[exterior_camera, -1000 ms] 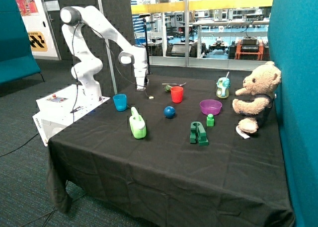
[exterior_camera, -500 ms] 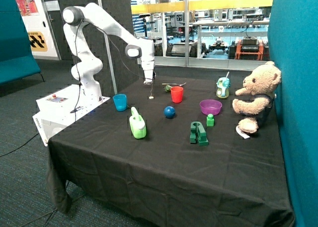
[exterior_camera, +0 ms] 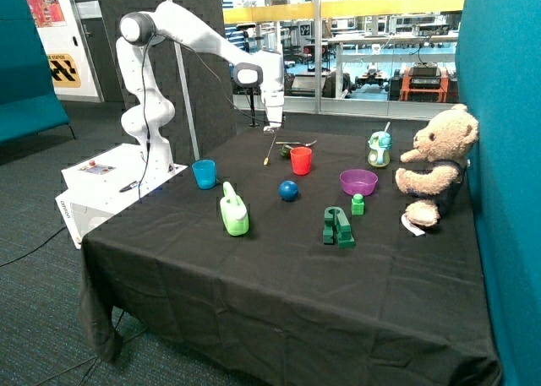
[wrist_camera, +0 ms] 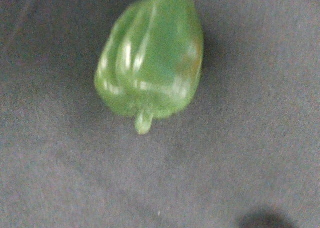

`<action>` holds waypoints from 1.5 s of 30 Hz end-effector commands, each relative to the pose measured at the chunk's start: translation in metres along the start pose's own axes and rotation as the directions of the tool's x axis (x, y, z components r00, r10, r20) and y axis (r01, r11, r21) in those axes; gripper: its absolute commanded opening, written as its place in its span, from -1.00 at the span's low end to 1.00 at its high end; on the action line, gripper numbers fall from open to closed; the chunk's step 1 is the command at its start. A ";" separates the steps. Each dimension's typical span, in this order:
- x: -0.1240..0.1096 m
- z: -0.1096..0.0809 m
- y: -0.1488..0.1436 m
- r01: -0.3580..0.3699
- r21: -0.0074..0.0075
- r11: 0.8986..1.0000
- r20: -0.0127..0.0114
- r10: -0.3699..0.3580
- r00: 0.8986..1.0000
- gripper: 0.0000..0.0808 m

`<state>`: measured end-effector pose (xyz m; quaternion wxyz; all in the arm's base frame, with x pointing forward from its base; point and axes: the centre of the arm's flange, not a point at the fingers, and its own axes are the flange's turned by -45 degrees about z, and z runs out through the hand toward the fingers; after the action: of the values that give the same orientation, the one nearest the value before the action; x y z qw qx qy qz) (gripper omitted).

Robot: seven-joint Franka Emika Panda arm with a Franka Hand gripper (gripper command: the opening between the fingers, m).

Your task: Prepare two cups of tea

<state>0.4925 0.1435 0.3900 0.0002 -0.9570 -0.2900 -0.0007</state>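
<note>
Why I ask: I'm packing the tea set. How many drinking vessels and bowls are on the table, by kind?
Plain cups: 2, blue cup, red cup
Lidded straw cup: 1
Bowl: 1
Total: 4
The pincer, above the table near the red cup, holds a dangling tea bag.

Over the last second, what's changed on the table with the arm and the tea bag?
The gripper has lifted and swung from near the blue cup toward the red cup, carrying a tea bag that was on the cloth and now dangles by its string beside the red cup. The wrist view shows a green toy pepper below. Both cups, the blue ball and the green watering can stayed put.
</note>
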 end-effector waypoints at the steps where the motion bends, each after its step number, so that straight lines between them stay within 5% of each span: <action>1: 0.031 -0.019 0.004 0.030 0.000 1.000 0.001 -0.030 1.000 -1.00; 20: 0.061 -0.025 0.034 0.003 0.000 1.000 0.001 -0.003 1.000 -1.00; 45: 0.072 0.013 0.081 -0.065 0.000 0.998 0.001 0.065 0.998 -1.00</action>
<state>0.5843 0.1220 0.3895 0.0003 -0.9637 -0.2669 0.0017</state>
